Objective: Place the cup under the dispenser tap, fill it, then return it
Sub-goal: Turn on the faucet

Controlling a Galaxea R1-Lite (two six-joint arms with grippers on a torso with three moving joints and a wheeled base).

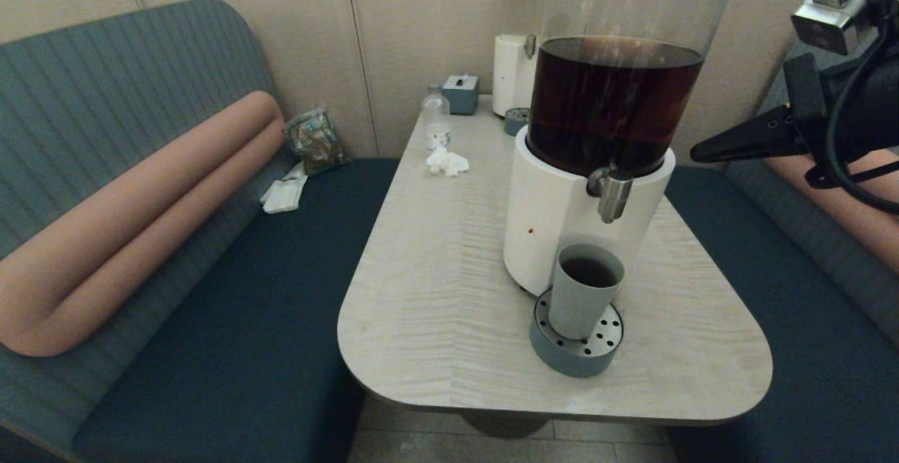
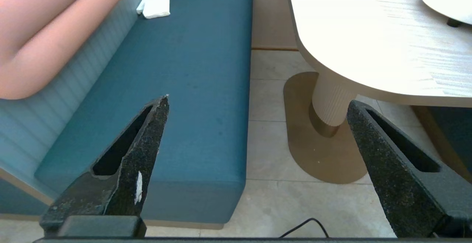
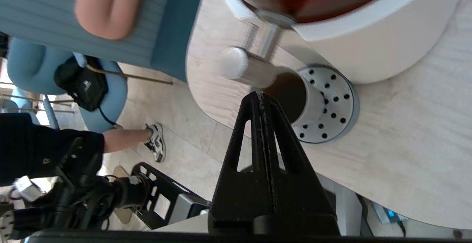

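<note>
The grey-blue cup (image 1: 584, 289) stands upright on the round perforated drip tray (image 1: 577, 342), right below the brushed-metal dispenser tap (image 1: 613, 194). Dark liquid shows inside the cup (image 3: 314, 101). The big dispenser (image 1: 618, 105) has a white base and a clear tank of dark drink. My right gripper (image 1: 697, 155) hangs shut and empty in the air to the right of the tap, above the table, apart from the tap (image 3: 254, 68) and cup. In its own view the right gripper (image 3: 261, 94) has both fingers pressed together. My left gripper (image 2: 258, 103) is open, low beside the table over the floor.
The wooden table (image 1: 435, 273) carries a clear bottle (image 1: 436, 120), a crumpled tissue (image 1: 447, 162), a tissue box (image 1: 461, 93) and a slimmer white dispenser (image 1: 513, 76) at the back. Blue benches (image 1: 232, 294) flank both sides. A person's leg and shoe (image 3: 155, 141) are on the floor.
</note>
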